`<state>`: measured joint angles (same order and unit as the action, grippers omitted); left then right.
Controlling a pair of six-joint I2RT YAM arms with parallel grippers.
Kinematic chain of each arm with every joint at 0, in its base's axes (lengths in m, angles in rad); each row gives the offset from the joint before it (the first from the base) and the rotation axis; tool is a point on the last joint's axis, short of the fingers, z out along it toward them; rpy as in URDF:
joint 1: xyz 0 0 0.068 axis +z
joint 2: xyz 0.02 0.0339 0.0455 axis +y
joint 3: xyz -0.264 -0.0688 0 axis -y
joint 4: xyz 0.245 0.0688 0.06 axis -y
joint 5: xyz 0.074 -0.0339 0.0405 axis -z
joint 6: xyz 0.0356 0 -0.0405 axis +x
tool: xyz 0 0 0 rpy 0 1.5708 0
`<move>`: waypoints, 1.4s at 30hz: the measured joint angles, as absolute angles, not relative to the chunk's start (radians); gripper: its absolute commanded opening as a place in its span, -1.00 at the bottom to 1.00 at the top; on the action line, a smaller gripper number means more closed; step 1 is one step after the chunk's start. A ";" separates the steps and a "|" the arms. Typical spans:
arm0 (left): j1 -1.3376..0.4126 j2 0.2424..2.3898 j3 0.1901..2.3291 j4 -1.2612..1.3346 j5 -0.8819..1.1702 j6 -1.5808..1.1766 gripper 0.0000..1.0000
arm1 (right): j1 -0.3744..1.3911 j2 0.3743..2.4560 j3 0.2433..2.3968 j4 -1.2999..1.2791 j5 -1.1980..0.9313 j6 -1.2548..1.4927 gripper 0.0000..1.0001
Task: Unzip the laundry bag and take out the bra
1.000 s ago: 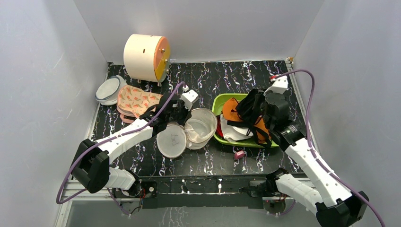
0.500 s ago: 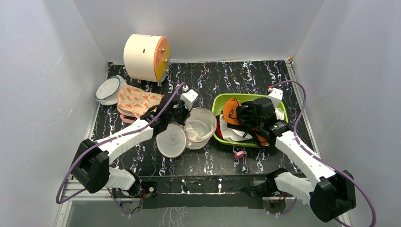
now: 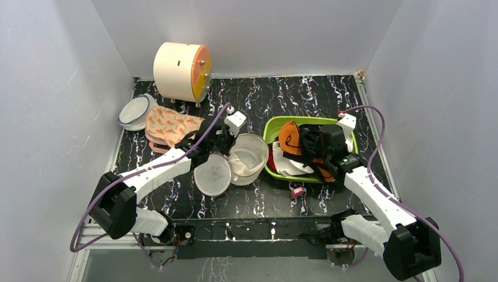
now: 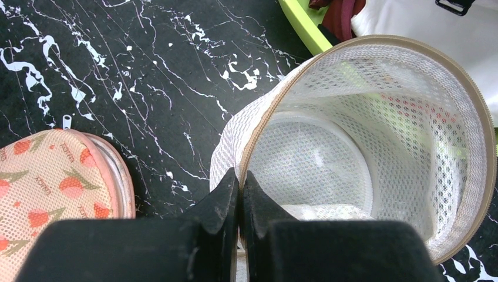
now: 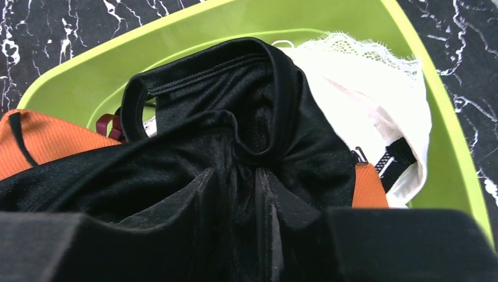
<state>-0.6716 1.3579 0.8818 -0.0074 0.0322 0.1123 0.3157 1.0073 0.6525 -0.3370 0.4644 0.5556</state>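
Bra point(image 5: 194, 147) fabric sits pinched in the right gripper point(image 5: 246, 194), jaws nearly closed, lower in the green tub point(image 3: 271, 125) than a second ago. Orange cups, black band, crumpled. At the tub's 9 o'clock, the left gripper point(image 4: 238, 176) clamps the rim of the unzipped white mesh laundry bag point(image 4: 376, 117). Right fingertips are buried in cloth.
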 measured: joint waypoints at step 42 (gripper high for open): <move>-0.710 0.981 0.749 0.112 -0.183 0.137 0.97 | 0.316 0.756 0.717 -0.408 -0.023 0.410 0.96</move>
<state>-0.7097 0.9810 0.7494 0.1116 -0.1829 0.1368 0.3157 0.7559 0.7174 -0.4076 -0.0227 0.4103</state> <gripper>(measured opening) 0.982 0.980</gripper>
